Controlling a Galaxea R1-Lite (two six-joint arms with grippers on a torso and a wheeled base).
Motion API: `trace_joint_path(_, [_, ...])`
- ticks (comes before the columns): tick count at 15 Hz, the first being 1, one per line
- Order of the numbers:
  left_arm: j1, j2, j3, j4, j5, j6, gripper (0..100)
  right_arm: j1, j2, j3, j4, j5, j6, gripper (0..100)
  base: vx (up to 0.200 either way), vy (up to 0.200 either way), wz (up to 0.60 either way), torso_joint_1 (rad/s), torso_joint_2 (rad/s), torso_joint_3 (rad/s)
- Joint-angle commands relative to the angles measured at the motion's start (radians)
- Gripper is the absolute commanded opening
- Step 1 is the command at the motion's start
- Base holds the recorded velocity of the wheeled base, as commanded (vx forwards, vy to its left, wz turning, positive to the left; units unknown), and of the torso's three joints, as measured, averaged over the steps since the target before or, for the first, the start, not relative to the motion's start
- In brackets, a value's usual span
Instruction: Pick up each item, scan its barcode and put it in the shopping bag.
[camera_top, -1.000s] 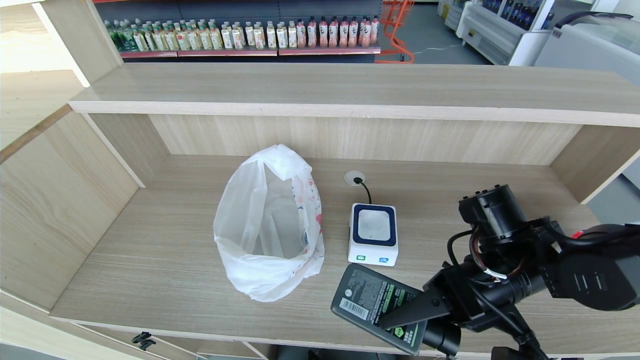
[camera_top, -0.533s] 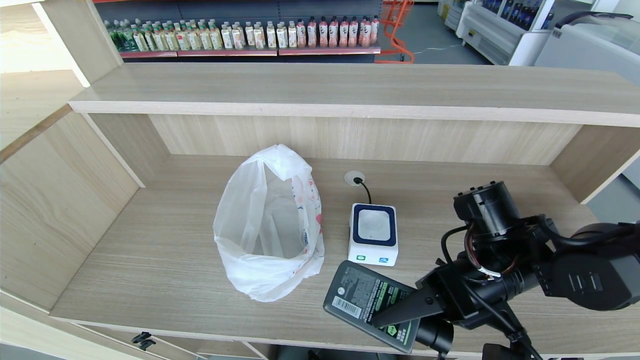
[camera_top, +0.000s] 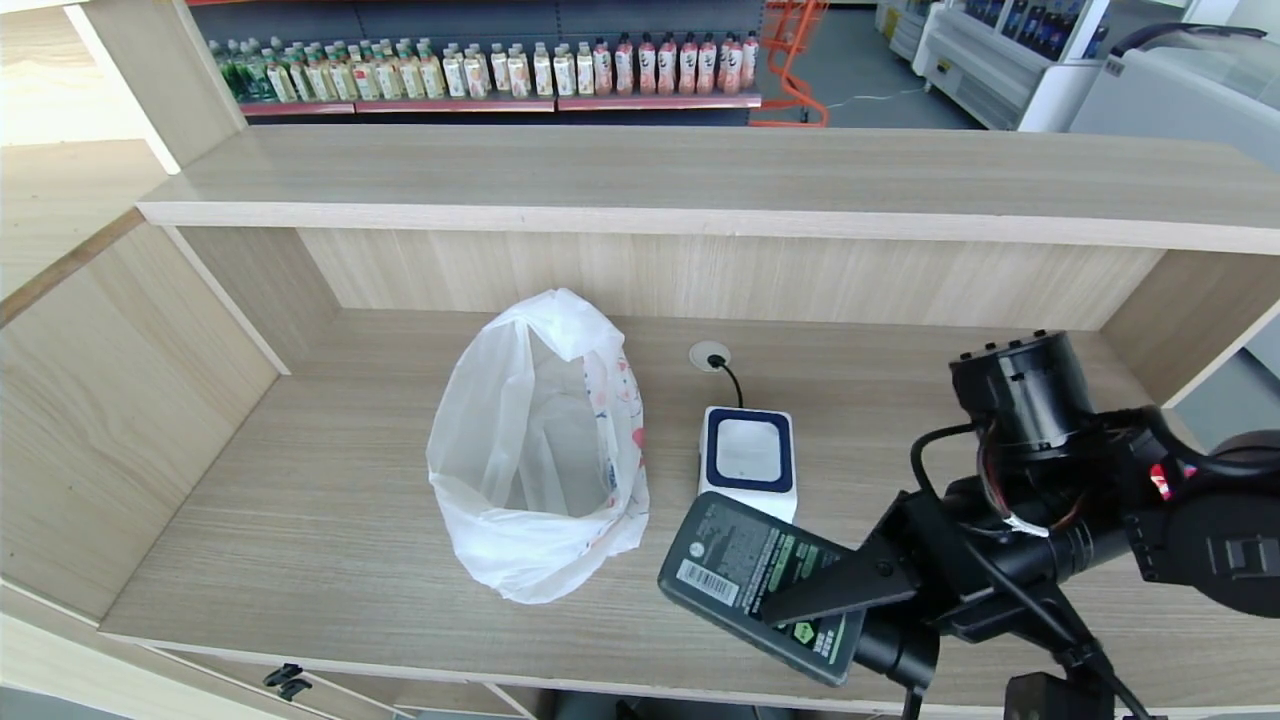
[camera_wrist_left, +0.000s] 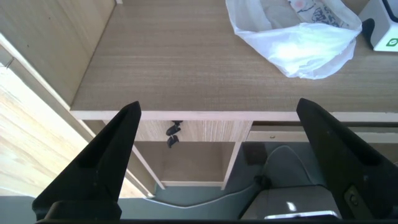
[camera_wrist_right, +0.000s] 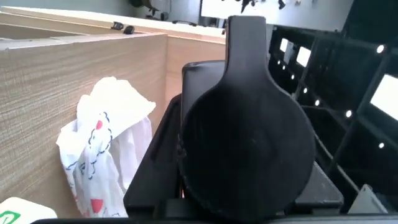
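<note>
Pack (camera_top: 760, 585): dark flat pouch clamped by right gripper (camera_top: 800, 625), held aloft at the scanner's 6 o'clock.
Barcode (camera_top: 708, 583): faces up, so it probably needs turning toward the window.
Scanner (camera_top: 748, 455): window up, on counter (camera_top: 330, 540).
Shopping bag (camera_top: 520, 540): at the scanner's 9 o'clock, mouth open, apparently empty.
Left gripper (camera_wrist_left: 217, 109): spread wide, empty, off the counter's front edge.

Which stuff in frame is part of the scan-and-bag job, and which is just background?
Job:
- dark pack, barcode up, held in the right gripper
- scanner
- shopping bag, open on the counter

Lying about:
- bottles on the far shelf
- orange rack
- freezers
</note>
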Motion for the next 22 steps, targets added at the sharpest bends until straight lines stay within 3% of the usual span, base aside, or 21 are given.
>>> trace_joint_path(1, [0.0,0.0,0.0,0.0,0.0,-0.001,100,-0.231,-0.282,-0.012,-0.009,-0.071,0.434,0,0.0,0.0,0.0,0.0,0.0,0.0])
trace_joint_path(3, [0.0,0.0,0.0,0.0,0.0,-0.001,100,-0.501,-0.355,0.032,-0.007,-0.127,0.663,0,0.0,0.0,0.0,0.0,0.0,0.0])
trace_joint_path(4, [0.0,0.0,0.002,0.0,0.0,0.0,100,-0.585,-0.384,0.083,0.008,-0.124,0.767,0,0.0,0.0,0.0,0.0,0.0,0.0])
trace_joint_path(7, [0.0,0.0,0.0,0.0,0.0,-0.001,100,-0.671,-0.405,0.06,-0.006,-0.121,1.187,0,0.0,0.0,0.0,0.0,0.0,0.0])
trace_joint_path(9, [0.0,0.0,0.0,0.0,0.0,0.0,100,-0.74,-0.404,0.032,-0.019,-0.143,1.71,0,0.0,0.0,0.0,0.0,0.0,0.0])
trace_joint_path(10, [0.0,0.0,0.0,0.0,0.0,0.0,100,-0.754,-0.404,0.031,-0.027,-0.169,1.795,0,0.0,0.0,0.0,0.0,0.0,0.0])
trace_joint_path(11, [0.0,0.0,0.0,0.0,0.0,-0.001,100,-0.763,-0.402,0.034,-0.038,-0.342,2.03,0,0.0,0.0,0.0,0.0,0.0,0.0])
trace_joint_path(12, [0.0,0.0,0.0,0.0,0.0,-0.001,100,-0.748,-0.399,0.029,-0.039,-0.396,2.183,0,0.0,0.0,0.0,0.0,0.0,0.0])
trace_joint_path(14, [0.0,0.0,0.0,0.0,0.0,-0.001,100,-0.585,-0.358,-0.037,-0.041,-0.512,2.694,0,0.0,0.0,0.0,0.0,0.0,0.0])
trace_joint_path(16, [0.0,0.0,0.0,0.0,0.0,-0.001,100,-0.443,-0.296,-0.084,-0.041,-0.63,2.991,0,0.0,0.0,0.0,0.0,0.0,0.0])
trace_joint_path(18, [0.0,0.0,0.0,0.0,0.0,-0.001,100,-0.328,-0.227,-0.081,-0.059,-0.68,3.091,0,0.0,0.0,0.0,0.0,0.0,0.0])
trace_joint_path(22, [0.0,0.0,0.0,0.0,0.0,-0.001,100,-0.19,-0.026,-0.093,-0.092,-0.787,3.099,0,0.0,0.0,0.0,0.0,0.0,0.0])
